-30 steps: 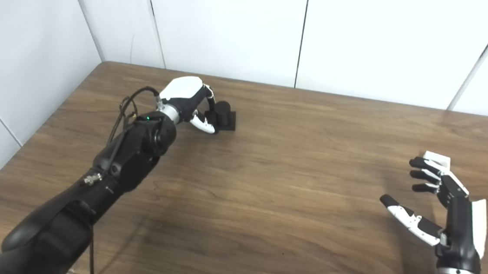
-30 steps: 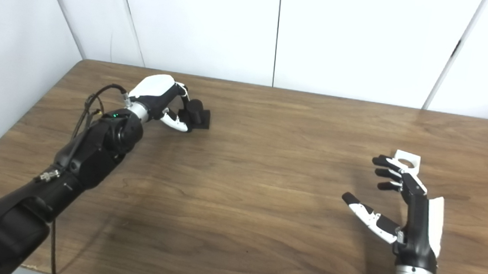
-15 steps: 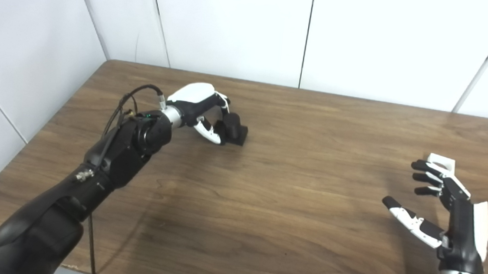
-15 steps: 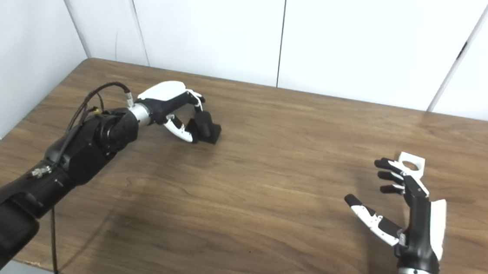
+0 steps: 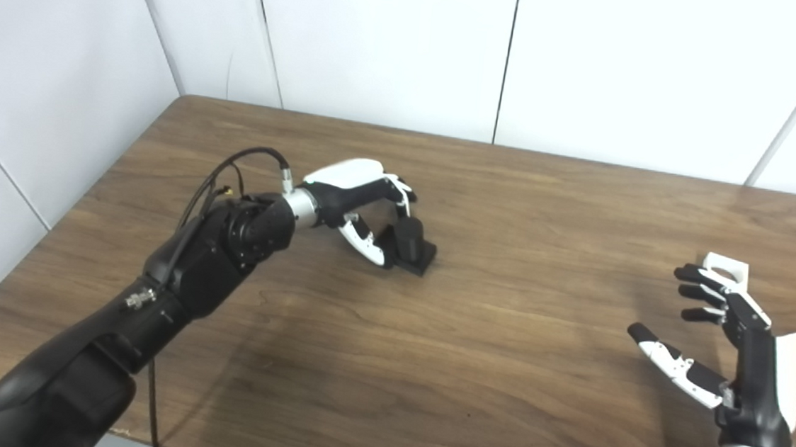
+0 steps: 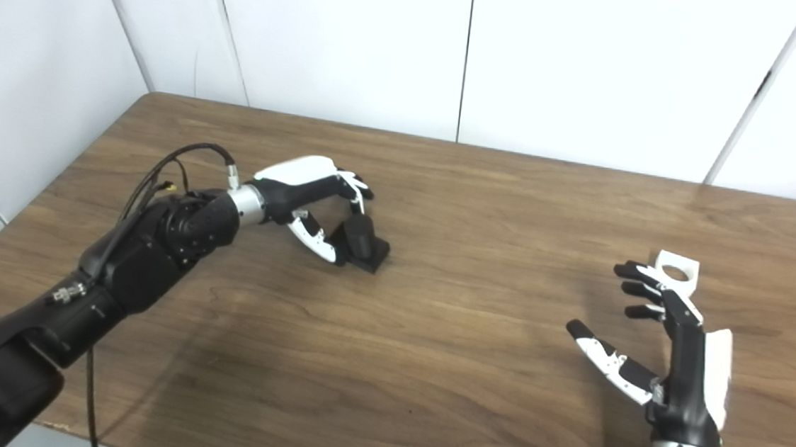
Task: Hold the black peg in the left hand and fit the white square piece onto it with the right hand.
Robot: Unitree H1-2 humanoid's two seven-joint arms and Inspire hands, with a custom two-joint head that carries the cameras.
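The left hand [image 5: 357, 202], gripping the black peg [image 5: 410, 246], is dragging it across the table [image 5: 488, 344], away from the back left corner and toward the middle and front. The peg is tilting slightly as it goes. The camera is also shifting, so the whole scene is sitting differently in view.
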